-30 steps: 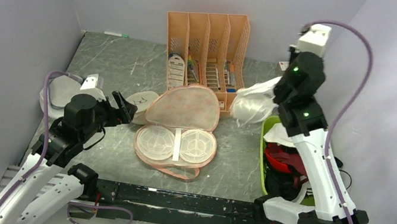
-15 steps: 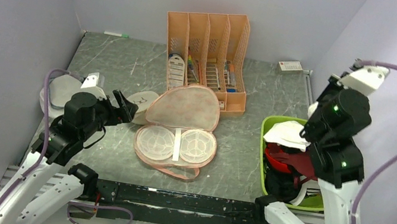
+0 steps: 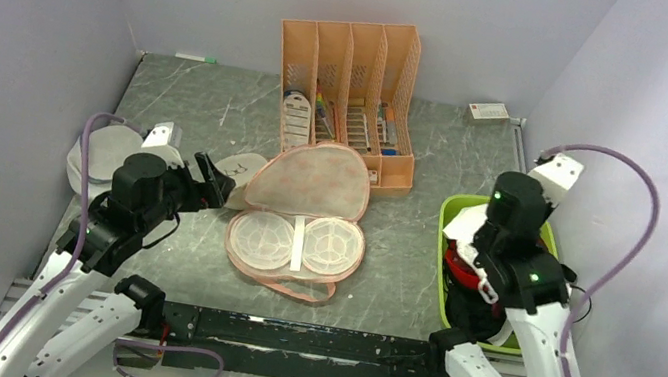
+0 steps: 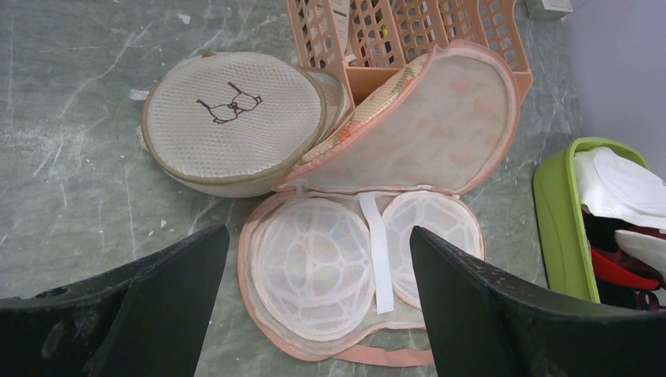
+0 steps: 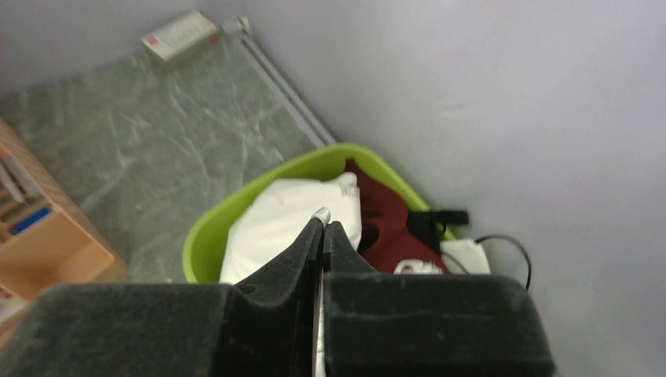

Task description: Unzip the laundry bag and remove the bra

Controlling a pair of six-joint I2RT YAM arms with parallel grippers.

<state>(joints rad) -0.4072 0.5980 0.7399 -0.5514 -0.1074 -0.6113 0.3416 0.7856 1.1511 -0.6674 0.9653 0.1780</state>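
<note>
Black fingers of the left gripper [image 3: 213, 178] stood spread wide and empty just left of the laundry bag [image 3: 301, 216], with no change over the last second. Between that gripper and the bag lay a round beige pouch [image 4: 236, 118], which appeared to rest against the left side of the bag's lid. The bag lay on the table [image 3: 191, 105], fully unzipped. Its peach-pink lid was propped up on the far side with the fruit print showing faintly through. The near half lay flat, showing two pale mesh cups parted by a white band, and both cups were empty. A pink loop strap trailed from the bag's near edge. An orange file rack [image 3: 347, 79] stood directly behind the bag. A green bin [image 3: 442, 256] sat well apart to the right of the bag, with a white cloth lying on top of dark red clothing [image 5: 385, 216]. A second earlier the right gripper [image 5: 323, 222] had held the bra aloft just right of the bag's lid. The bra had since been carried over to the bin. The arm had then risen and come down again over the bin. Its fingers were pressed together with the bra between them. In my judgement both parts of the task were complete.
</note>
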